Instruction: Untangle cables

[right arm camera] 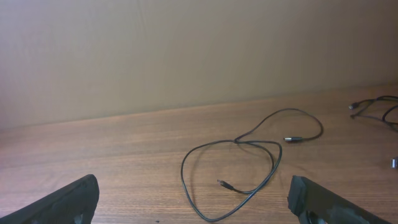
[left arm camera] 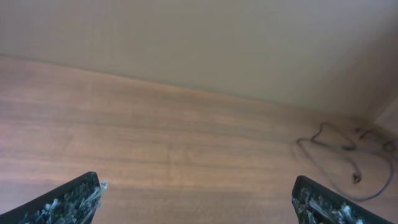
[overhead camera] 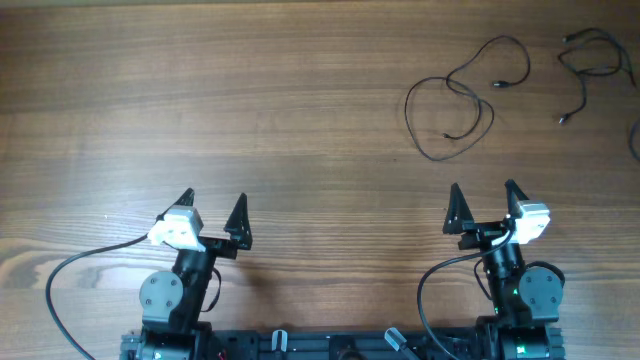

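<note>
Facing the cables (right arm camera: 236, 141), which lie well beyond my right gripper (overhead camera: 484, 186), I have it and my left gripper (overhead camera: 214, 195) spread wide, both empty. I'd best pinch the looped one beside its crossing and lift gently.

A wooden table (overhead camera: 250, 100) fills the overhead view, its brown grain running in long streaks from side to side, crossed by a few darker bands. Behind the table's far edge stands a plain beige wall (right arm camera: 186, 50), which meets the tabletop in a straight line. Light falls soft and even on the table, leaving a pale sheen on the wood near my left gripper.
</note>
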You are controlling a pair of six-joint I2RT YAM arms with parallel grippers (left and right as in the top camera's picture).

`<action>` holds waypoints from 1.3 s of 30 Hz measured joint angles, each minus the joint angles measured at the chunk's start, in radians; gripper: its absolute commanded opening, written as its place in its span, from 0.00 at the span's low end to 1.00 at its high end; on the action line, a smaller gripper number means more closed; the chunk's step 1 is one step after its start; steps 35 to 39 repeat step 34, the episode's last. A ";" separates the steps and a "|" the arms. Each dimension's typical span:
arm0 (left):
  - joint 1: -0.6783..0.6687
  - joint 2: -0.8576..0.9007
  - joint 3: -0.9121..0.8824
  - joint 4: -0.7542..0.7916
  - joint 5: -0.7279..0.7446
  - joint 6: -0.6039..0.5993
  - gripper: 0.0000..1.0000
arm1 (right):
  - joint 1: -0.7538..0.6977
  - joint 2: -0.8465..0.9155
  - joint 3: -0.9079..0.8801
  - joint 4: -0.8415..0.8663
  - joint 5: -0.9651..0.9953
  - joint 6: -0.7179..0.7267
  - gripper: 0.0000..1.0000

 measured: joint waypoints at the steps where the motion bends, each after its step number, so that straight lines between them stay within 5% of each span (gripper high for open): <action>1: 0.013 0.000 -0.004 0.000 0.009 0.019 1.00 | 0.000 0.000 0.000 0.000 0.000 0.000 1.00; 8: 0.054 0.000 -0.004 0.005 0.058 0.164 1.00 | 0.000 0.000 0.000 0.000 0.000 0.000 1.00; 39: 0.056 0.000 -0.004 0.005 0.058 0.179 1.00 | 0.000 0.000 0.000 0.000 0.000 0.000 1.00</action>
